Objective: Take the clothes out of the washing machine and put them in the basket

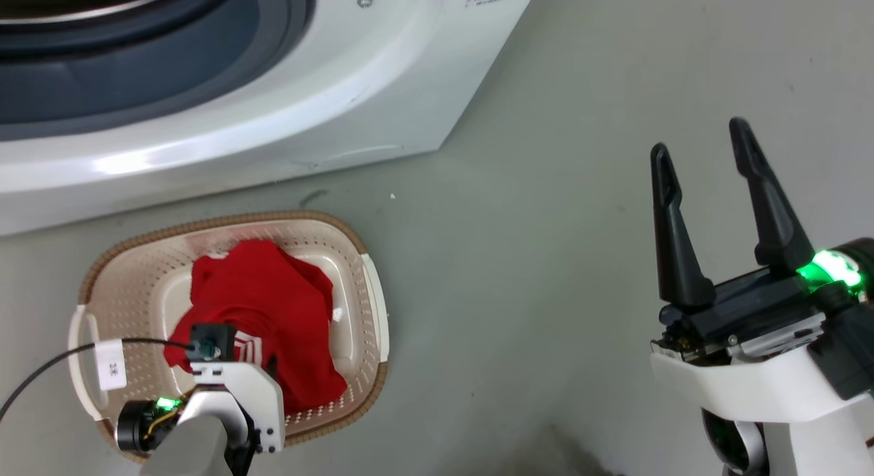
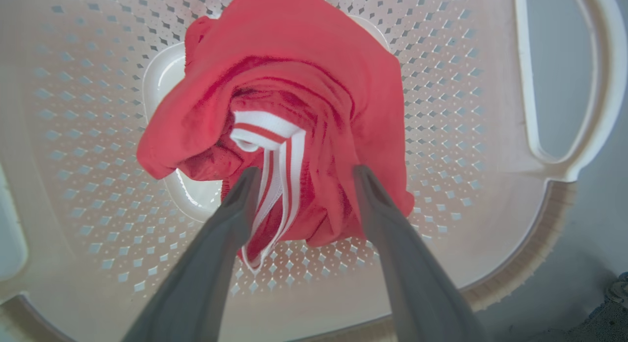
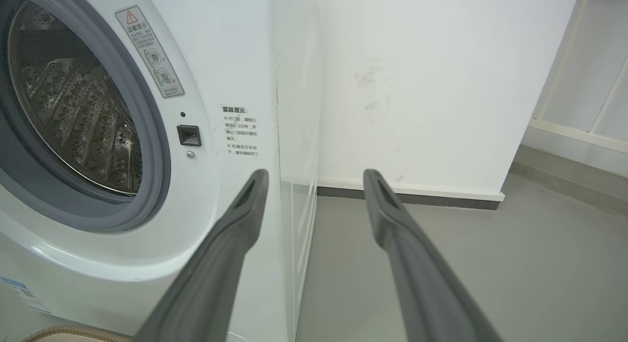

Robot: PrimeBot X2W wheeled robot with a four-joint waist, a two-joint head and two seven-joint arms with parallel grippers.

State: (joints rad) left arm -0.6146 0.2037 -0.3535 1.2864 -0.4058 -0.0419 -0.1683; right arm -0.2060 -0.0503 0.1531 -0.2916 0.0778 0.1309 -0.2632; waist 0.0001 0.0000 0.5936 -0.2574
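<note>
My left gripper (image 2: 304,172) hangs spread over the red jersey (image 2: 294,62) in the basket (image 2: 466,87); right gripper (image 1: 698,136), at its three o'clock, spread too.

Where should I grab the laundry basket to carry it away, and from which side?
Take a white side handle of the basket, coming from above: it is an open loop beyond the rim, so one jaw can drop through the slot and pinch the bar. The sloping perforated walls give less purchase, and the red garment lies in the middle.
</note>
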